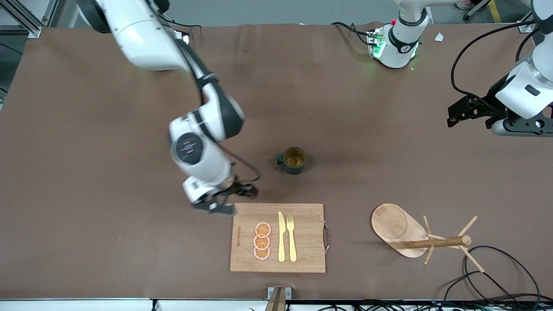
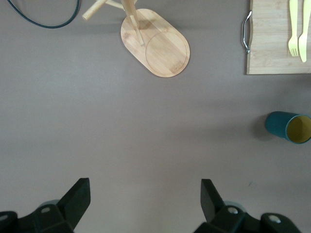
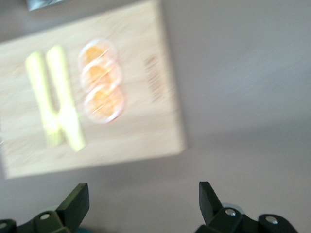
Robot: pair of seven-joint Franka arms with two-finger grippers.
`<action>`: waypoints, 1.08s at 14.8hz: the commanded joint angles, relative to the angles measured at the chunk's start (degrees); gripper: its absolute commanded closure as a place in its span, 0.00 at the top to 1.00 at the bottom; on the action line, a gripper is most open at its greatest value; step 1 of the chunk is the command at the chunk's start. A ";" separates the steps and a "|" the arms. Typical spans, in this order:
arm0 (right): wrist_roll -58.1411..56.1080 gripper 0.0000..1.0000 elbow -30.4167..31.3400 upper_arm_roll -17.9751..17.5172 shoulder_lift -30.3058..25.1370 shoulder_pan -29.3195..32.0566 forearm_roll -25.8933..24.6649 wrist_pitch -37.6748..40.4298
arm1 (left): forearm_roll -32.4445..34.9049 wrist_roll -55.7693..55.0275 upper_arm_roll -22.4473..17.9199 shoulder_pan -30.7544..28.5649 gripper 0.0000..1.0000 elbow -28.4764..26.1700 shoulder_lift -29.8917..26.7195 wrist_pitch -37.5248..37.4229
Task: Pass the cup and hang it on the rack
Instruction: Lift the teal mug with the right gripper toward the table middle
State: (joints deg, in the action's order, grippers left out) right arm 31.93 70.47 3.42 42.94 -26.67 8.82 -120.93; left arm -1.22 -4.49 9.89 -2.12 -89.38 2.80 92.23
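Cup (image 1: 295,160) stands upright on the brown desk (image 1: 86,172), mouth up, yellowish-brown inside showing, handle pointing toward the right arm's end. It sits near mid-desk, farther from the front camera than the bamboo cutting board (image 1: 302,255), free of both tools. Rack (image 1: 399,231) stands upright, toward the left arm's end and near the front edge, oval base flat on the desk, post and pegs above it. Cutting board carries three orange slices (image 1: 262,241), a yellow knife (image 1: 281,237) and a yellow fork (image 1: 291,237). Right tool (image 1: 224,203) hangs over the desk at the board's corner toward the right arm's end, fingers (image 3: 73,204) spread wide, nothing between them; possibly moving, the wrist view is smeared. Left tool (image 1: 464,112) waits over the desk at the left arm's end, fingers (image 2: 77,196) wide apart, empty. Black cables (image 1: 497,268) loop beside the rack.
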 commanded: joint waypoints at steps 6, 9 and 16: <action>-12.76 1.00 1.95 2.73 -1.54 14.16 -2.05 2.35 | 0.87 -15.93 0.57 8.52 1.00 7.37 9.05 0.85; -17.49 1.00 1.95 2.73 -2.85 19.35 -2.05 10.09 | 1.31 -27.20 0.30 13.01 1.00 10.54 14.24 3.56; -30.24 1.00 11.34 2.82 -16.28 25.44 -2.49 11.59 | 7.63 -55.14 0.22 23.55 1.00 10.63 21.63 15.95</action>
State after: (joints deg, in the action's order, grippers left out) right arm 4.42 73.84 7.27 35.73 -1.56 7.47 -109.01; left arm 4.18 -52.36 10.46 18.81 -80.90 21.95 106.50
